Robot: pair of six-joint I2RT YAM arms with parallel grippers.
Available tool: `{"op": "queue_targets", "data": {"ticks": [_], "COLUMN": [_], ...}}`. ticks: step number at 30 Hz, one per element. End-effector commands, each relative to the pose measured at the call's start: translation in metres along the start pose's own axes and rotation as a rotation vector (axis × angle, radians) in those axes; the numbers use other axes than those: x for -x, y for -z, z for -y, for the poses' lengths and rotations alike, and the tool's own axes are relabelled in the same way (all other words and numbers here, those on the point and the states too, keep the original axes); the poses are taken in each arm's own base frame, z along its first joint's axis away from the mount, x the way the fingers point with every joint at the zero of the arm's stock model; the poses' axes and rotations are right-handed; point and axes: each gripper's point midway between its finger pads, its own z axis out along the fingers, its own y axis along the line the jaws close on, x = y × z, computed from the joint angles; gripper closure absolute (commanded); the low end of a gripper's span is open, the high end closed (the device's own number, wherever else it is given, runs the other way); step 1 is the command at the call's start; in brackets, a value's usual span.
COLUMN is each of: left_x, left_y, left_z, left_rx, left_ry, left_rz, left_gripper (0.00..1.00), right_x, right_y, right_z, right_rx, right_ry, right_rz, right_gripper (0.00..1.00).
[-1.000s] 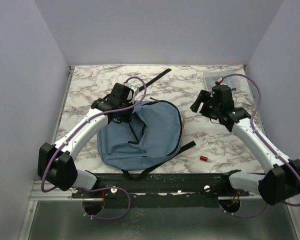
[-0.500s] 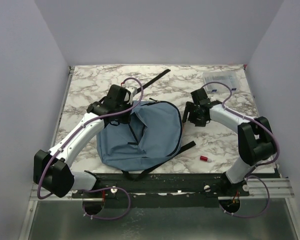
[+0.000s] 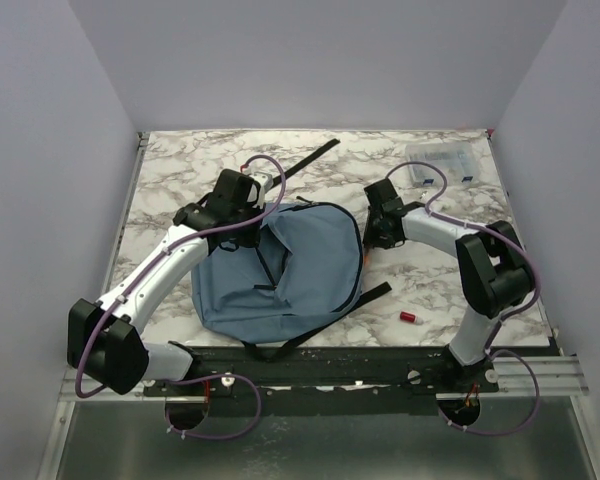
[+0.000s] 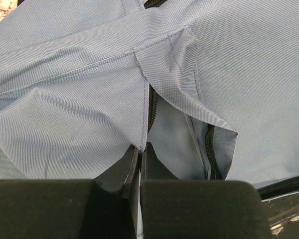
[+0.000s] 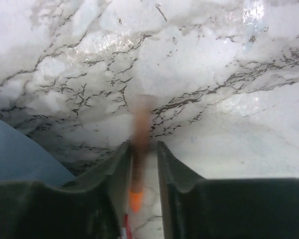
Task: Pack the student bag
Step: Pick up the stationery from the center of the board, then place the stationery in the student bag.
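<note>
Student bag (image 3: 300, 270): we see the slate-blue pack lying flat on the marble table (image 3: 180, 170), left of centre, between the two arms. Its near edge reaches the table's front edge, and one black strap (image 3: 375, 293) sticks out to the right.
Red item (image 3: 411, 317): small, alone on the marble near the front edge, right of the bag and apart from it; we cannot make out what it is.
Left gripper (image 4: 139, 149): its fingers are pressed together on a fold of the bag's fabric, just beside the dark zipper (image 4: 150, 107). Past the pinched edge the bag gapes and we see pale lining.
Right gripper (image 5: 142, 147): low over the marble just right of the bag, whose blue edge fills the wrist view's lower left corner. Its jaws stand narrowly apart on either side of a slender stick (image 5: 141, 119) with an orange end. The stick is blurred, and we cannot tell whether the jaws press on it yet.
Clear plastic box (image 3: 442, 160): at the far right of the table, well apart from the bag.
Long black strap (image 3: 310, 158): stretched over the marble beyond the bag, toward the back wall.
</note>
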Motion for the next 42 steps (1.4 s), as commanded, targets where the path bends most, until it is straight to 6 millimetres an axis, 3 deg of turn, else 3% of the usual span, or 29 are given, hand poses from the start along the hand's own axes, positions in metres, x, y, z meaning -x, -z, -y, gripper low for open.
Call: {"op": "queue_targets", "data": {"ticks": [1,3,4,8,13,16,19,25,30,35,39,42], "left_x": [0.0,-0.001,-0.002,-0.007,-0.006,-0.002,-0.003,-0.007,-0.008,0.001,0.002,0.002], "left_y": [-0.005,-0.008,-0.009,-0.011,-0.005,0.003,0.006,0.016,0.029,0.031,0.027,0.027], "left_z": [-0.003,-0.005,-0.006,-0.012,-0.004,-0.001,-0.01,-0.033,-0.067,-0.046,-0.035,-0.038], "left_rx": [0.01,0.019,0.024,0.054,0.01,-0.005,0.041,0.144,0.262,0.135,0.074,0.089], "left_ry": [0.007,0.007,0.006,0.009,0.012,-0.002,-0.014,-0.003,0.033,0.034,0.035,0.03], "left_rz": [-0.003,-0.007,-0.008,-0.01,0.006,0.033,0.045,0.071,0.102,0.164,0.178,0.187], "left_gripper": [1.0,1.0,1.0,1.0,1.0,1.0,1.0,1.0,1.0,1.0,1.0,1.0], "right_x": [-0.031,-0.032,-0.03,-0.01,0.032,0.05,0.054,0.037,0.016,-0.002,-0.021,-0.032], "right_y": [-0.017,-0.013,-0.009,0.016,0.072,0.106,0.136,0.193,0.219,0.235,0.246,0.238], "right_z": [0.028,0.03,0.031,0.034,0.041,0.031,-0.001,-0.085,-0.139,-0.187,-0.24,-0.27], "right_rx": [-0.104,-0.096,-0.093,-0.08,-0.082,-0.013,0.187,0.661,0.845,0.969,1.094,1.177], "right_ry": [0.004,0.01,0.015,0.037,0.056,0.067,0.078,0.057,0.101,0.123,0.209,0.212], "right_rz": [-0.043,-0.033,-0.02,0.057,0.226,0.296,0.313,0.293,0.249,0.211,0.199,0.167], "right_gripper": [0.81,0.98,0.99,0.99,0.99,0.99,1.0,0.99,0.99,0.99,0.99,0.99]}}
